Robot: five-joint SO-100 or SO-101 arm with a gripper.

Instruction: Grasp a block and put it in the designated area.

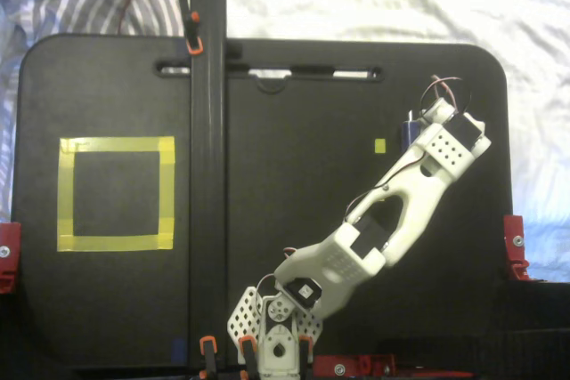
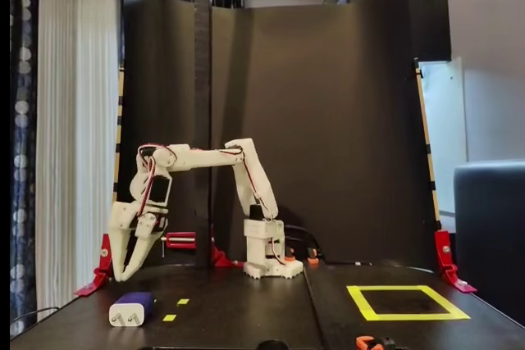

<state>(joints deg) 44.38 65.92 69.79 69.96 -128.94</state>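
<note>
We see the arm's jaws, fully shut and empty, poised above the block, well apart from the taped area.

Black table: block, yellow tape square (well apart).

From the fixed view facing the arm, I see the block lying on the table at far left, the gripper hanging above and apart from it — two small markers just to its right. The designated area sits well apart at right. From above, the block seems — it is mostly hidden — tucked beside the arm's wrist.
</note>
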